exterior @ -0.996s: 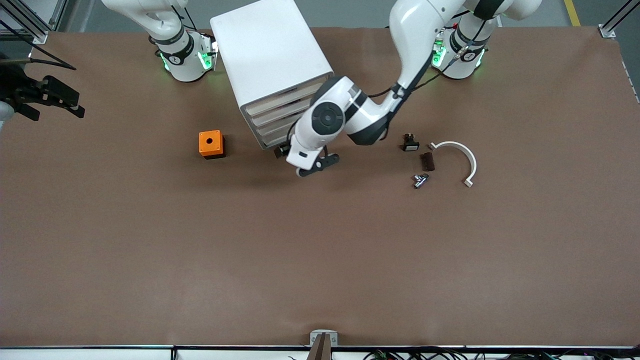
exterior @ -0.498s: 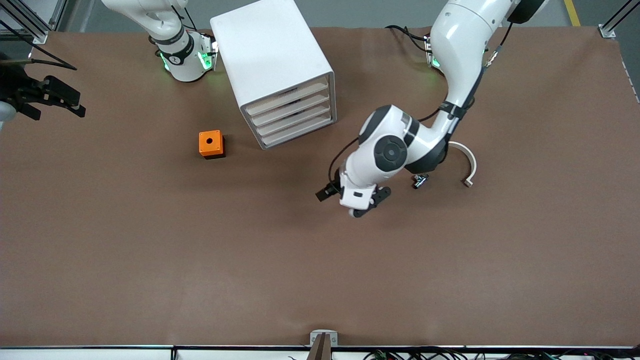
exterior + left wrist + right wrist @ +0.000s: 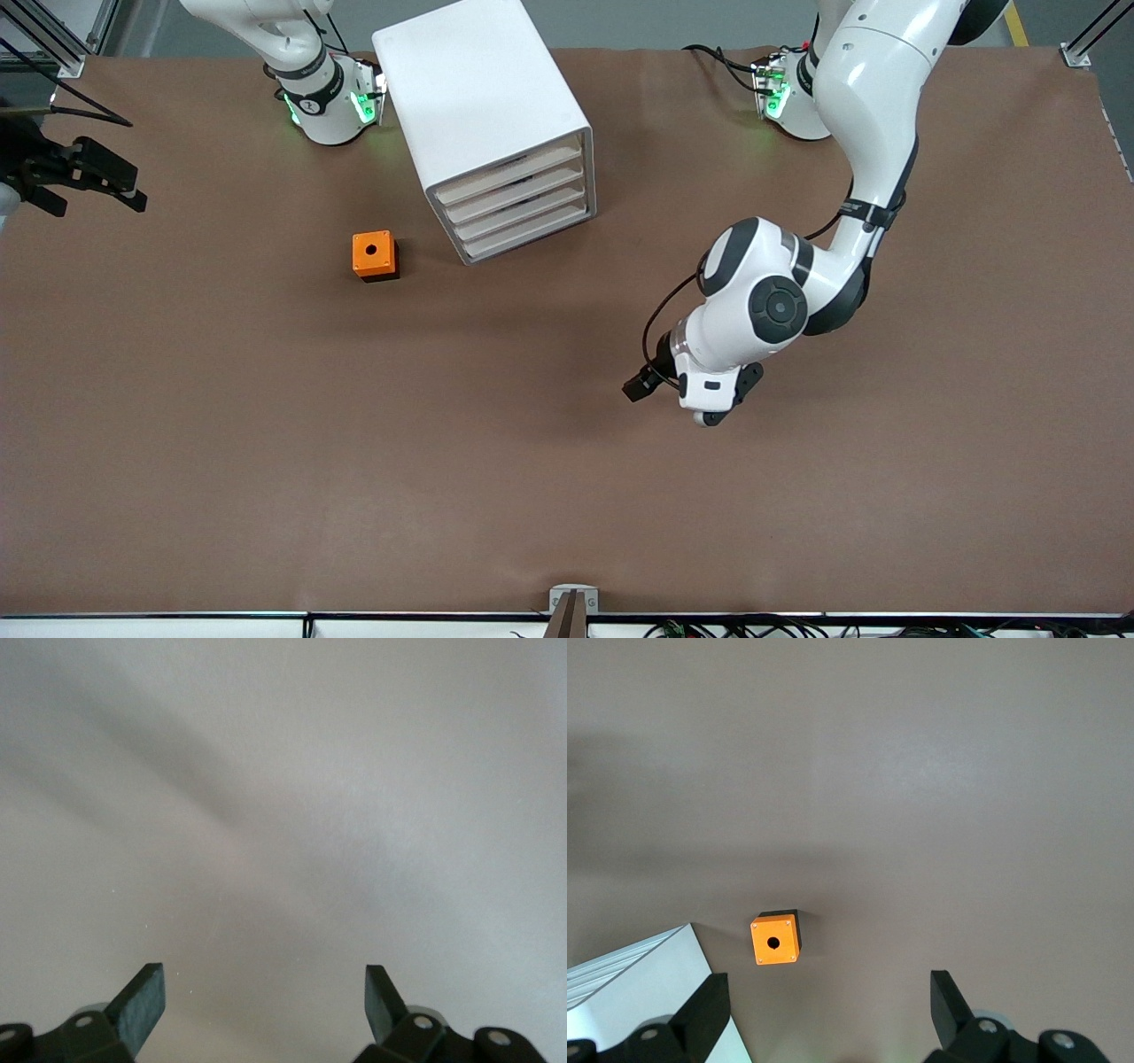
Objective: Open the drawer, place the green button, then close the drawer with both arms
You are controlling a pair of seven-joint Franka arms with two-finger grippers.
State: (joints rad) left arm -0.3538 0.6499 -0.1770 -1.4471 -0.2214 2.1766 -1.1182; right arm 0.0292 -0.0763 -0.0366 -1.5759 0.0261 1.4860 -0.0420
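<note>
The white cabinet (image 3: 478,89) stands near the robots' bases. Its uppermost drawer (image 3: 509,175) is shut flush, like the three below it. The button is hidden; the left arm covers the patch of table where small parts lay. My left gripper (image 3: 722,399) hangs low over bare table, nearer the front camera than the cabinet. In the left wrist view it (image 3: 266,979) is open and empty. My right gripper (image 3: 97,177) waits up in the air at the right arm's end of the table. In the right wrist view it (image 3: 828,988) is open and empty.
An orange cube with a hole (image 3: 374,255) sits on the table beside the cabinet, toward the right arm's end. It also shows in the right wrist view (image 3: 774,941), next to a corner of the cabinet (image 3: 638,992).
My left arm has swung from the cabinet's drawer fronts toward the front camera and its own end of the table, and now covers the small parts. The right arm has not moved.
</note>
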